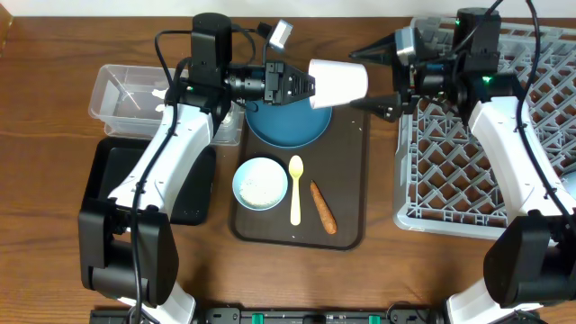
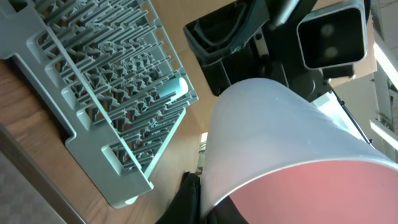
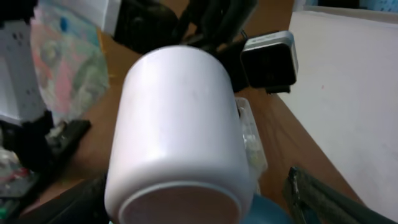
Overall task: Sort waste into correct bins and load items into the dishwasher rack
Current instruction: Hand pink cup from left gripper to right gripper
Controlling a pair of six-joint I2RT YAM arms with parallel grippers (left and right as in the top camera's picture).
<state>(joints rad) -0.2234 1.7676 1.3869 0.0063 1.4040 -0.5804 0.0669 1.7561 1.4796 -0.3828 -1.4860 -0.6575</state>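
Two grippers, one cup: hand-over step, by my reading. Your left gripper is clamped tight on the rim end of the white cup, holding it sideways in the air, base pointing away from it; the dark blue plate sits just below that gripper. The cup's base lies between the jaws of your right gripper, which stand wide, one on each side; contact cannot be told, so nothing counts as held there. The dishwasher rack lies behind and beneath the right gripper. Next move, as judged: close the right jaws squarely on the cup wall before the left lets go, then carry the cup back over the rack pegs. Risk: the smooth round wall may slip.
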